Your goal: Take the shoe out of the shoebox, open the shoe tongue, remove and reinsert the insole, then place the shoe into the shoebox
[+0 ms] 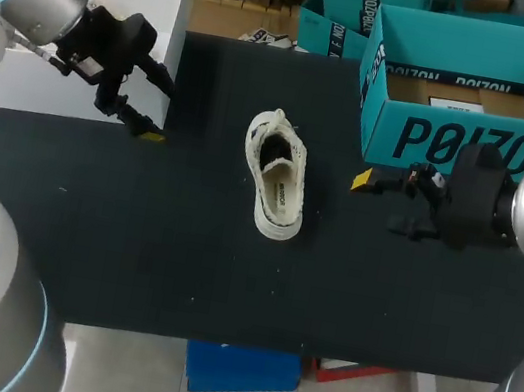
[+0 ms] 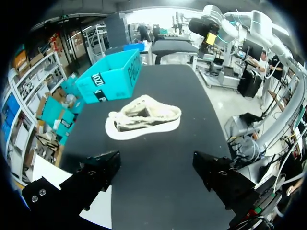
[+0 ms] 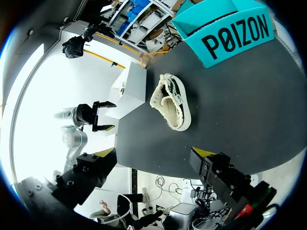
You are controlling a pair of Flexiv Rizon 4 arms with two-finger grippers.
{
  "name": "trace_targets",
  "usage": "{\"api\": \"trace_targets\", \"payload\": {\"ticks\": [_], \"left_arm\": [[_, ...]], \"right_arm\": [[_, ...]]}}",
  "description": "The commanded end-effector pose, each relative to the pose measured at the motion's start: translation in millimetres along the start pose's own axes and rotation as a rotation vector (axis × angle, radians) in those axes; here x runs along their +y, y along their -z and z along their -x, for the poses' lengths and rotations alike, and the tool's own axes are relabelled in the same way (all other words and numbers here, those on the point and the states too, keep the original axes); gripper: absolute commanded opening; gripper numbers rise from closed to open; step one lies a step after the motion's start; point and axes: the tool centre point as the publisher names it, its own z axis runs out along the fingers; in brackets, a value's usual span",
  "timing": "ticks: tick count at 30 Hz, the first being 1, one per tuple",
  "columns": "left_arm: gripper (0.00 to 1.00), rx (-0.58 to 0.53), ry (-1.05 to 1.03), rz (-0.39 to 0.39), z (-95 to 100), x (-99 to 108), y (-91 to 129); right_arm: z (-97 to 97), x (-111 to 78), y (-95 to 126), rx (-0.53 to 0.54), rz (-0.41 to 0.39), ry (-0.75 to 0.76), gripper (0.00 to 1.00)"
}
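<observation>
The shoe (image 1: 276,173) is out of the shoebox (image 1: 465,140) and sits alone near the middle of the black worktop (image 1: 181,253), well apart from the box. It rests sole-down with its mouth facing up. That placement seems deliberate: it lies between the 2 arms, so either can reach it, and the upturned opening leaves the tongue and insole reachable from above.

The left gripper (image 1: 156,106) hangs above the worktop's left part, and its wrist view shows its fingers (image 2: 96,172) spread wide with nothing between them. The right gripper (image 1: 380,202) hovers just in front of the shoebox, its fingers (image 3: 216,167) likewise spread and empty. Both stand clear of the shoe, so I judge that opening the tongue has not yet begun.

The shoe is a low, cream one with a soft, rough-looking fabric upper, a frayed or ruffled edge around the mouth, a dark interior and a smooth white sole. It will likely give under a pinch. The shoebox is stiff teal cardboard, rectangular and lidless, showing a brown floor with a white label or card on it. The worktop is matte and dark.
</observation>
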Motion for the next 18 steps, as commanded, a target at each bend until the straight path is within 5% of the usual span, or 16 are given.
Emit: {"api": "trace_targets", "payload": {"ticks": [1,12,18], "left_arm": [[1.00,-0.068,0.012,-0.037,-7.8,10.9,1.6],[1.00,-0.050,0.016,-0.039,-7.3,12.9,1.9],[1.00,-0.050,0.016,-0.039,-7.3,12.9,1.9]], "right_arm": [[-0.5,-0.1,-0.8,-0.001,0.001,0.000,1.00],[-0.5,-0.1,-0.8,-0.001,0.001,0.000,1.00],[-8.8,35.1,-10.6,-0.114,-0.181,0.094,1.00]]}}
